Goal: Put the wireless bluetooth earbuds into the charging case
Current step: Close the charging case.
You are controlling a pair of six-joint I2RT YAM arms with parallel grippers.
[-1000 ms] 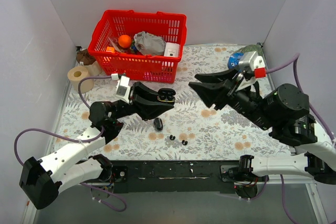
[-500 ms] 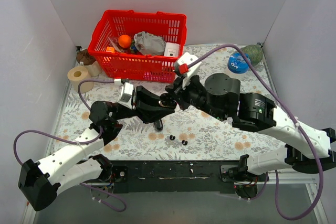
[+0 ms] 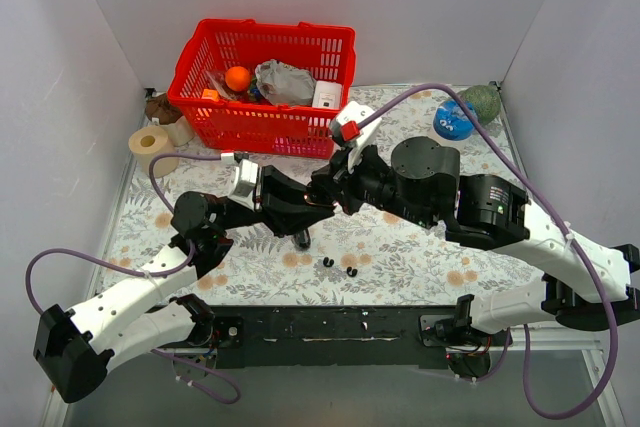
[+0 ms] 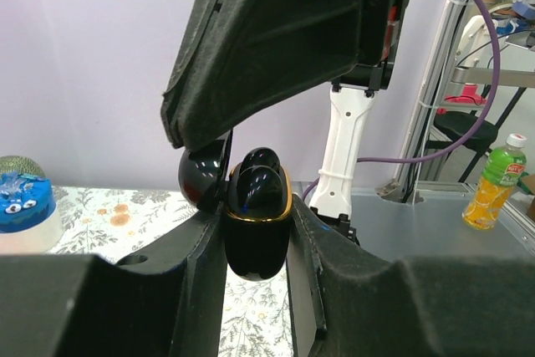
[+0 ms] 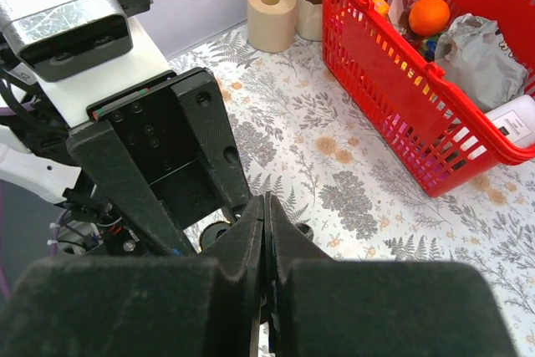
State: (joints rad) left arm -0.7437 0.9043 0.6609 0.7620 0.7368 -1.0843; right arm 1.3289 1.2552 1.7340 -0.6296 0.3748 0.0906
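Note:
My left gripper is shut on the glossy black charging case, which has a gold rim. It holds the case above the mat with the lid hanging open to the left. My right gripper is shut. Its tips rest right at the case and hide most of it in the top view. It fills the upper part of the left wrist view, and its fingers press together in its own view. Two tiny black earbuds lie on the mat below both grippers. I cannot tell if anything is pinched.
A larger black rounded piece lies on the mat under the left gripper. A red basket of items stands at the back. A paper roll is at the far left. A blue toy and a green ball are at the back right.
My right arm has swung from the right side across to the left gripper and shut its jaws at the case. In the last half second it has barely moved while its jaws finished shutting.

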